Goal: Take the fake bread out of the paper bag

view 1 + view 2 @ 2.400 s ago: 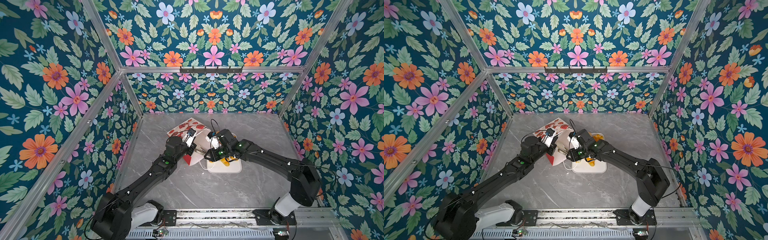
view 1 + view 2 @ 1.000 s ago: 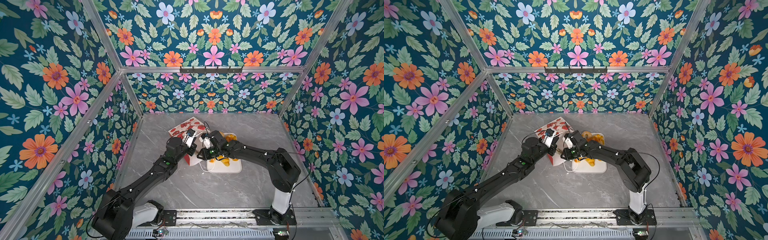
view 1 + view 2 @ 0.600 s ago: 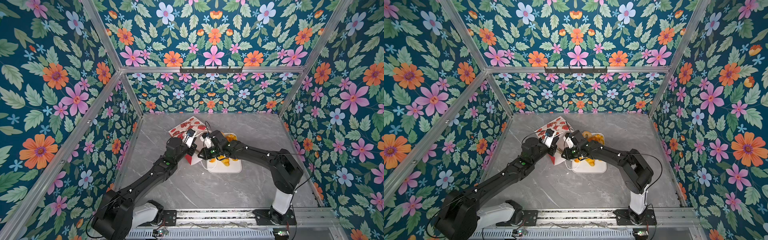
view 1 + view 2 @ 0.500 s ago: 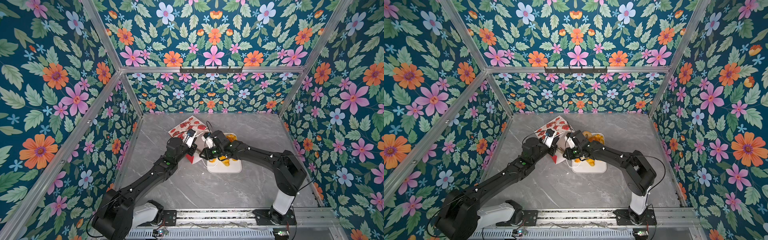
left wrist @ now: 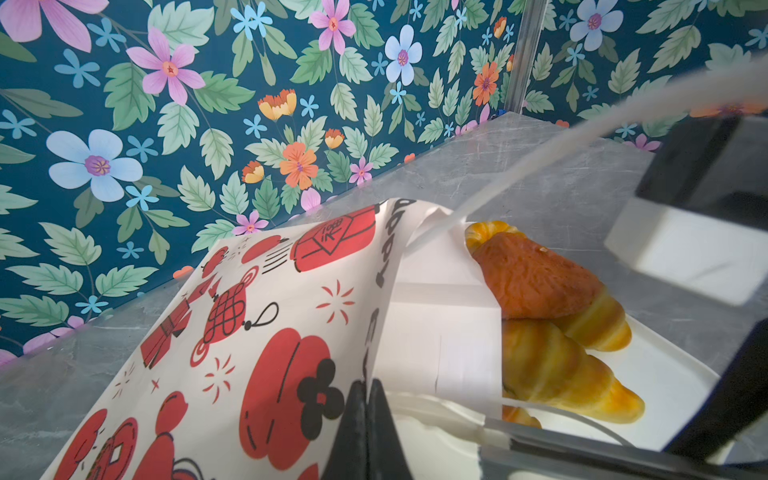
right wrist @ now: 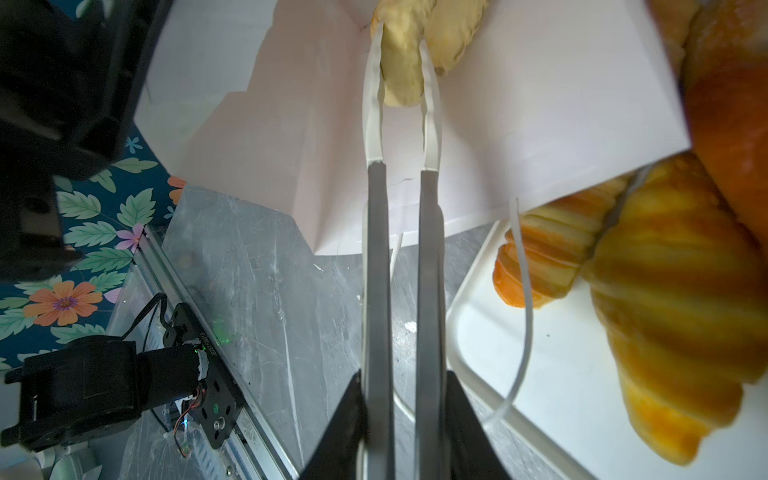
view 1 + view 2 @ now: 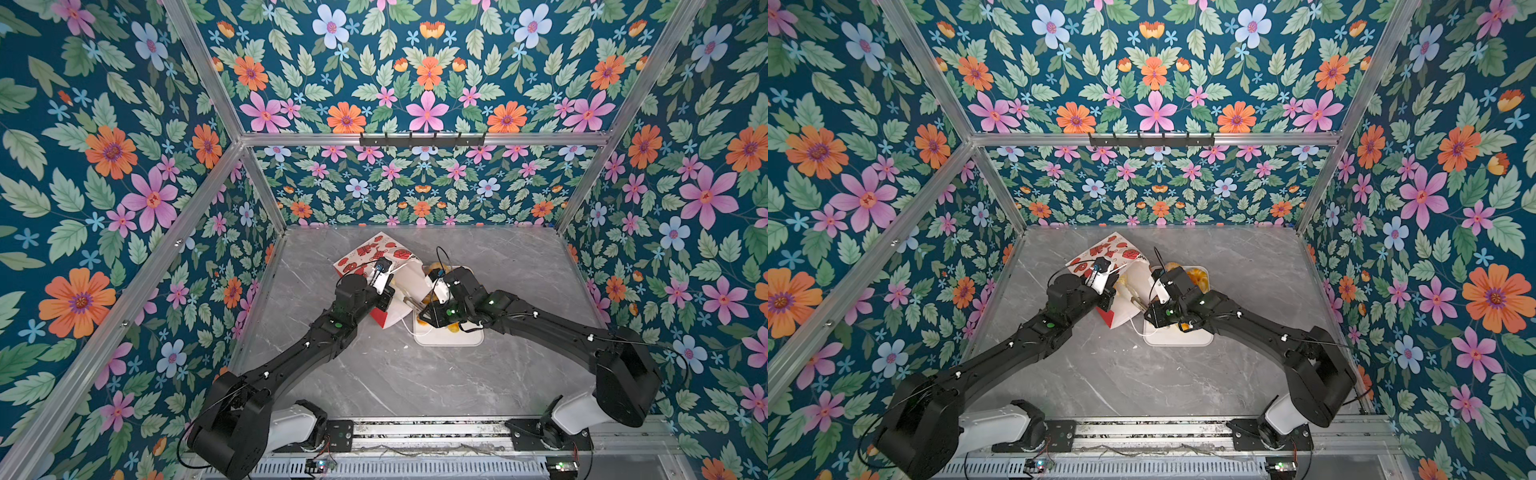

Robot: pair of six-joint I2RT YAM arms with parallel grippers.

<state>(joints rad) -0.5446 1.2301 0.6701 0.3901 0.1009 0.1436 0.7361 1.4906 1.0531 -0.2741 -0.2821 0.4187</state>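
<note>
The paper bag (image 7: 374, 257) (image 7: 1108, 253) lies tipped on the table, its mouth toward the white tray (image 7: 449, 338). My left gripper (image 5: 368, 390) (image 7: 388, 291) is shut on the bag's rim and holds the mouth up. My right gripper (image 6: 401, 382) (image 7: 1152, 311) is shut on metal tongs (image 6: 401, 249). The tongs' white tips reach into the bag (image 6: 291, 104) and squeeze a pale yellow piece of fake bread (image 6: 401, 70); another pale piece lies beside it. Several golden croissants (image 6: 665, 291) (image 5: 552, 365) lie on the tray, against the bag's mouth.
A white cord handle (image 6: 523, 311) hangs loose over the tray's edge (image 6: 469, 332). Floral walls close in the marble table (image 7: 395, 382) on three sides, and a metal rail (image 7: 415, 428) runs along the front. The two arms meet over the bag and tray.
The right gripper with the tongs has drawn back a little to the right from the bag's mouth, and its upper arm has swung outward. The left gripper keeps its hold on the rim.
</note>
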